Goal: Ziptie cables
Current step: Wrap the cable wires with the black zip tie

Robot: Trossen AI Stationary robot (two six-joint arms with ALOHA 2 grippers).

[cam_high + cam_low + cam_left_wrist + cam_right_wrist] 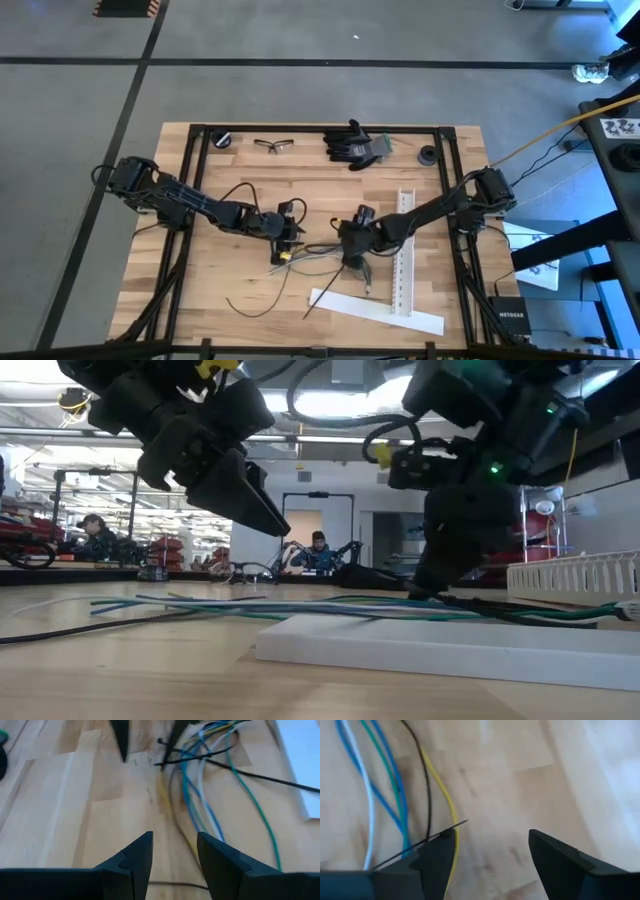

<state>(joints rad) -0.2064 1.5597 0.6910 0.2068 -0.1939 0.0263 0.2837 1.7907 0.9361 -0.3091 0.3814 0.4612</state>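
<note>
A wooden table point(200, 270) with a black frame stands on a grey floor; in the low view a workshop with seated people shows behind it. Near the front edge lie a flat white strip point(375, 310) and a loose black ziptie point(255, 300). A perforated white strip point(403, 255) runs from front to back at the right side. In the middle of the table lie the cables point(320, 256), blue, green, white and yellow, with their long axis from left to right and a black ziptie across them. The left gripper point(292, 234) hovers at their left end, fingers point(137, 857) spread and holding nothing. The right gripper point(352, 258) is low at their right end, fingers apart, a thin black ziptie point(432, 840) touching one finger. At the back edge lie safety glasses point(274, 145), black gloves point(357, 145) and two round black things.
</note>
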